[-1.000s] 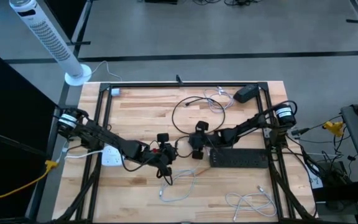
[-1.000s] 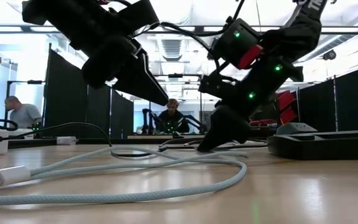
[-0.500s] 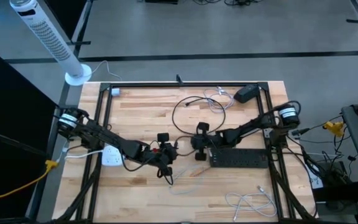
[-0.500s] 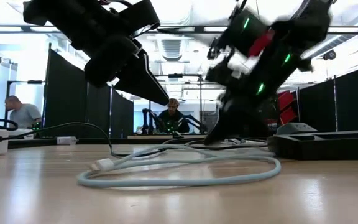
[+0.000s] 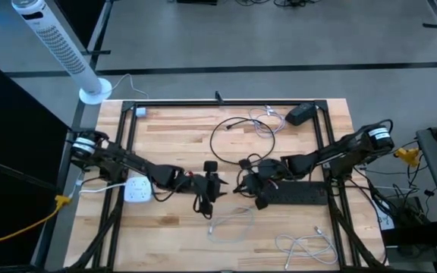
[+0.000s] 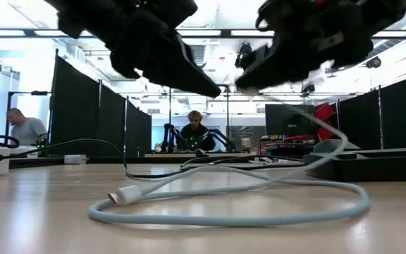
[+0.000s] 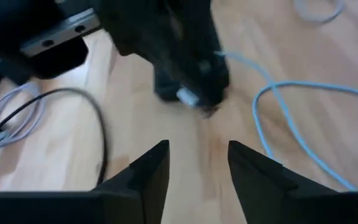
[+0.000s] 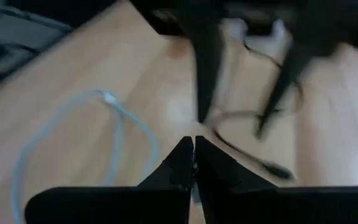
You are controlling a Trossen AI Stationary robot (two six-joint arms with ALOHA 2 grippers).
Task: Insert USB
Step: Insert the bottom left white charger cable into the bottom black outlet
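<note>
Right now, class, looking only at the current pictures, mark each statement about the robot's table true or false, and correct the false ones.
1. The left pincer has its fingers apart. True.
2. The light-blue cable lies flat on the table along its whole length. False: one end rises off the wood to the right pincer, which is shut on it.
3. The black power strip lies on the right arm's side of the table. True.
4. The white adapter sits right beside the black power strip. False: it lies across the table, on the left arm's side.
5. The cable's free white plug rests on the table. True.
</note>
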